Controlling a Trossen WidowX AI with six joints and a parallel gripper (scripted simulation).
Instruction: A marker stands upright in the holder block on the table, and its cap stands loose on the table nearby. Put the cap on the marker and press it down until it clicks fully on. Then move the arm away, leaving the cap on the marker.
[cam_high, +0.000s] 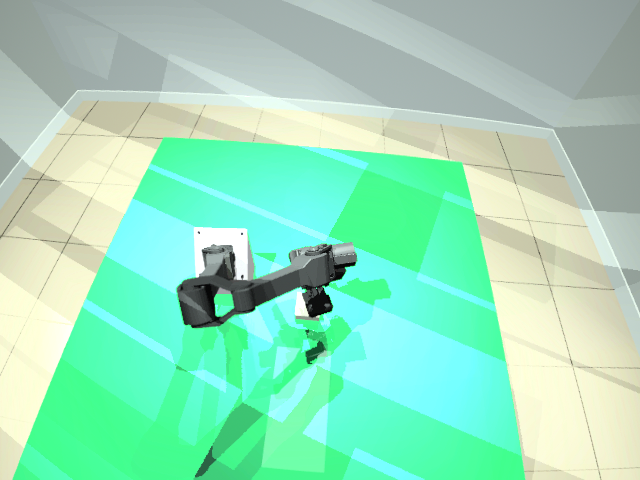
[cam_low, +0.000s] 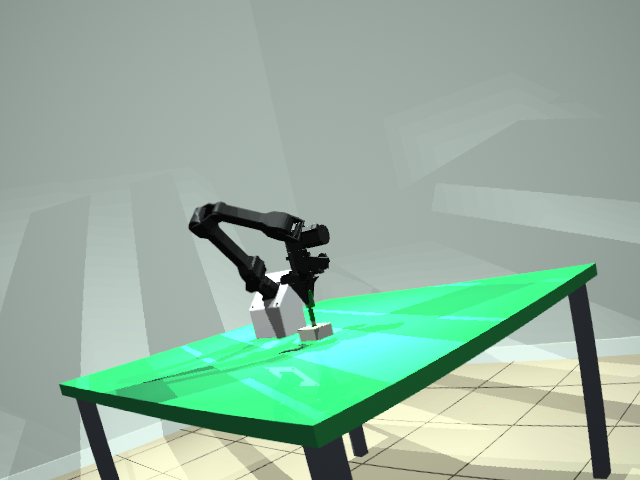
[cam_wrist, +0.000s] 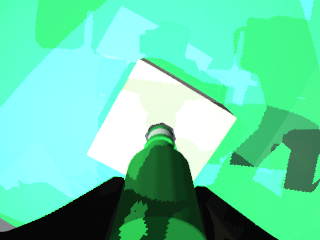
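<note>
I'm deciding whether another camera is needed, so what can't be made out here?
- Seating of the cap on the marker: wrist view, the cap's own body hides the join; exterior view, too small.
- Marker: top view, hidden by the gripper.
- Cap's near end: wrist view, cut off by the bottom edge.
- Holder block's near corner: wrist view, behind cap and fingers.

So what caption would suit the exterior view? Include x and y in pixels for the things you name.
Above a white block (cam_low: 315, 333) (cam_wrist: 160, 100) on a green table (cam_low: 423, 382) (cam_wrist: 45, 115), the gripper (cam_low: 311, 295) (cam_wrist: 158, 192) grips a green cap (cam_low: 310, 297) (cam_wrist: 159, 175).
</note>
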